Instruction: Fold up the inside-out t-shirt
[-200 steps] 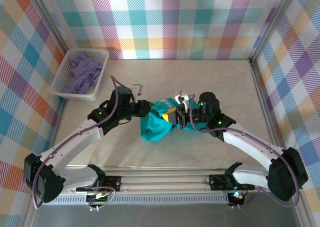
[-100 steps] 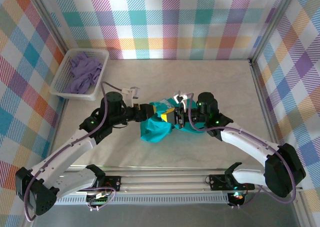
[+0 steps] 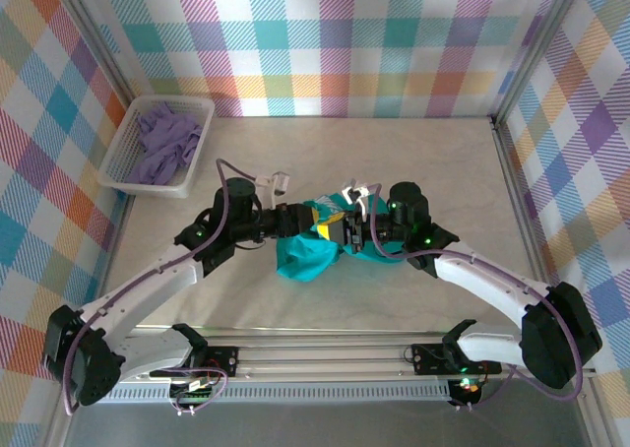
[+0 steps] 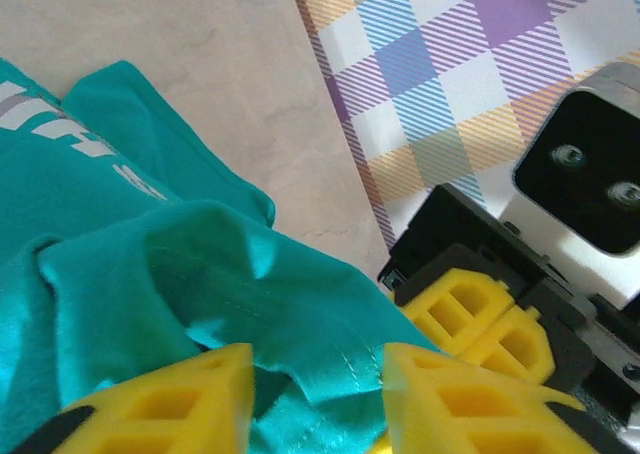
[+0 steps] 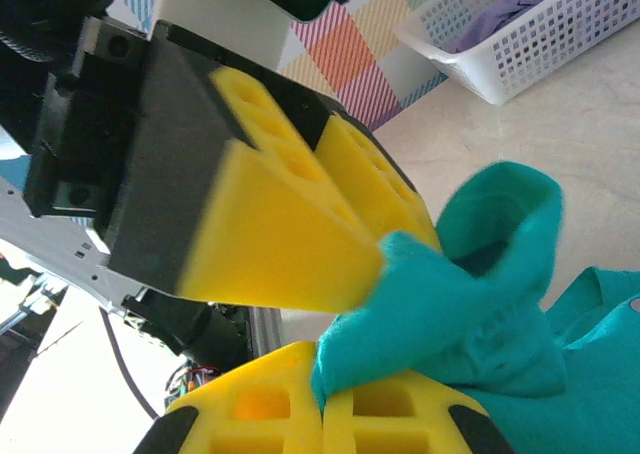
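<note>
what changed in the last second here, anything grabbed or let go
The left gripper edged right, closer to the right gripper. It now straddles a fold of the inside-out t-shirt; whether it grips that fold is unclear. Nothing was let go: the right gripper stayed shut on the inside-out t-shirt, which stayed bunched mid-table. The white basket did not move.

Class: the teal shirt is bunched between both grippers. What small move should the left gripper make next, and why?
Probably close the left gripper: its jaws stand apart with a ridge of the t-shirt between them, while the right gripper is shut on the fabric beside it.
</note>
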{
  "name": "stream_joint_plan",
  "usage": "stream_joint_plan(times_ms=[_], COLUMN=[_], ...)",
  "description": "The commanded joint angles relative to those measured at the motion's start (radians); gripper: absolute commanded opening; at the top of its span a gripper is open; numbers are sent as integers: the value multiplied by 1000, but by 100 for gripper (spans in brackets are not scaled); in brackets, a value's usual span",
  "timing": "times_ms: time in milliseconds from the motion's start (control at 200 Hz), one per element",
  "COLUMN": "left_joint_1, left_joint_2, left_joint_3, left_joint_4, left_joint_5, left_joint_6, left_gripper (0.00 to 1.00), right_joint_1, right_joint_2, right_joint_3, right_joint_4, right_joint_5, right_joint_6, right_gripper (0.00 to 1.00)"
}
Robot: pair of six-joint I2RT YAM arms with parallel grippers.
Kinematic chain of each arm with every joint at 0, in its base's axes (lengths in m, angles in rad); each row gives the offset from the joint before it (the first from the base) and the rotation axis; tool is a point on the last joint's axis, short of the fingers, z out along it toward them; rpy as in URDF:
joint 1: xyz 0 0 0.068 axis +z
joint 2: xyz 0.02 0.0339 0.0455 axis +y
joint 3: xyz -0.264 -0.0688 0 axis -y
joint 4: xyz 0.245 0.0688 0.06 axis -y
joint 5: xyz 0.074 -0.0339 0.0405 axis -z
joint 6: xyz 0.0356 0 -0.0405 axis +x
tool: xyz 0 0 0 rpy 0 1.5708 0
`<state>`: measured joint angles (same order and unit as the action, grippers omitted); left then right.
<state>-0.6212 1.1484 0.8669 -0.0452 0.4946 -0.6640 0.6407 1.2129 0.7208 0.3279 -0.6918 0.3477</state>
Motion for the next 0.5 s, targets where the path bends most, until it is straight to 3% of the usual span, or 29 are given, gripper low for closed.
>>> stream_joint_plan(times_ms=[0, 125, 225, 300, 495], left_joint_1=[-11, -10, -11, -11, -12], left_joint_2=[35, 44, 8, -12, -50], left_joint_3=[51, 94, 111, 125, 124], left_joint_4=[65, 61, 25, -25, -102], left_joint_5=[21, 44, 58, 62, 40], left_joint_6=[6, 31, 53, 55, 36], left_gripper=[25, 0, 0, 0, 0], right_joint_1=[-3, -3, -1, 14, 46], right_joint_2=[-16, -44, -75, -96, -126], right_joint_3=[-16, -3, 40, 57, 51], right_joint_4=[-5, -161, -360, -425, -406], right_joint_5=[-5, 107, 396, 519, 490], right_joint_6=[-42, -126, -158, -189, -264], right_gripper=[0, 4, 22, 33, 43])
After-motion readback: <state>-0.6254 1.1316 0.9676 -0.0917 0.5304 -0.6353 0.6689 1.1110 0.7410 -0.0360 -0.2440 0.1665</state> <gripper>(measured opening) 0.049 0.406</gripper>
